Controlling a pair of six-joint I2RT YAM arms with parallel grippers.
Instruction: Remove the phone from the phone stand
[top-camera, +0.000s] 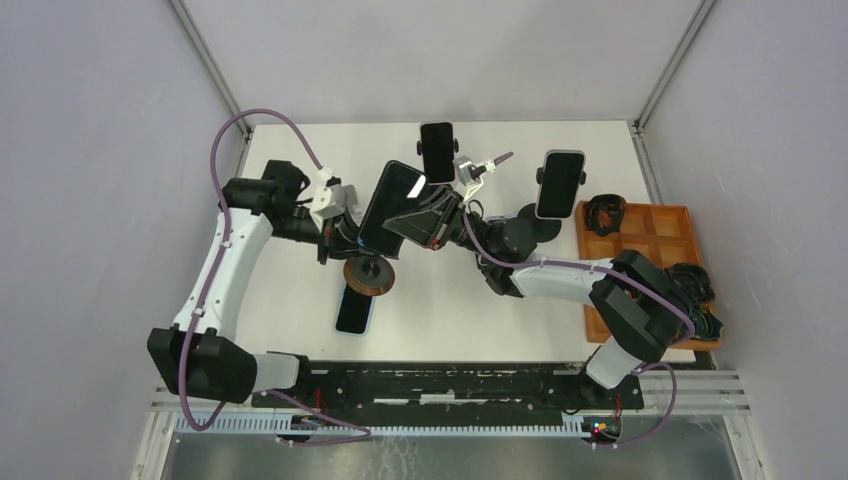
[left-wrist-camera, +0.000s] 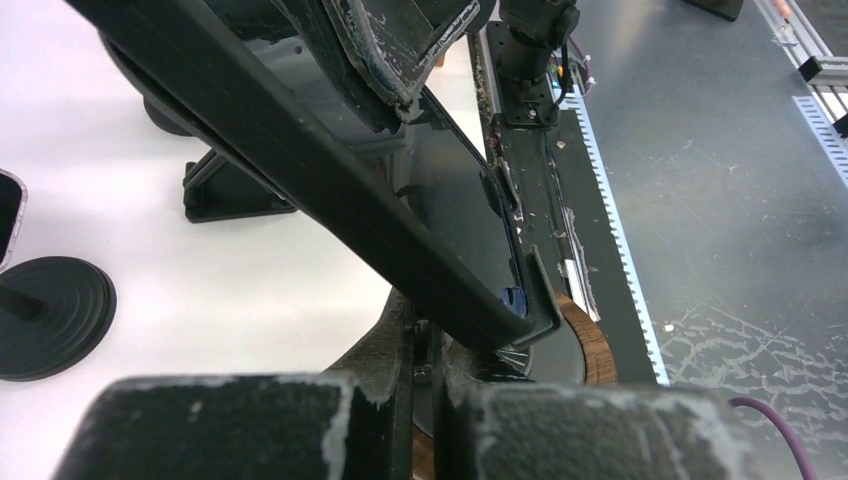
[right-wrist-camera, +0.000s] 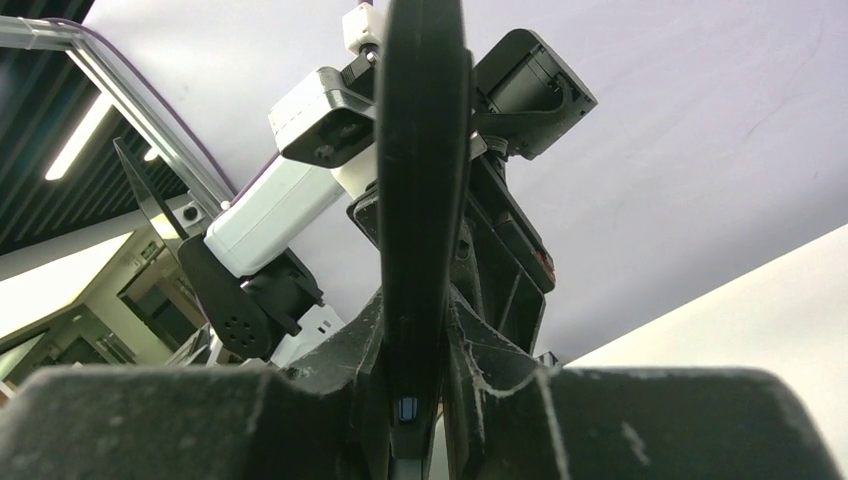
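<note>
Above white table (top-camera: 460, 310), right gripper (right-wrist-camera: 415, 400) tight on phone (right-wrist-camera: 420, 150).

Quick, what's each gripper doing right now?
Left gripper: closed on the phone stand.
Right gripper: closed on the phone.

Above the white worktop (top-camera: 480, 300) hangs a round wooden stand base (top-camera: 369, 276) just beneath the left jaws. A dark phone (top-camera: 353, 311) lies flat on the near side of that base. Beyond the jaws, two black stands rest on the surface, each holding an upright phone: one (top-camera: 437, 150) straight behind, the other (top-camera: 558, 184) off to the right. Farther right sits an orange compartmented tray (top-camera: 645, 225).
</note>
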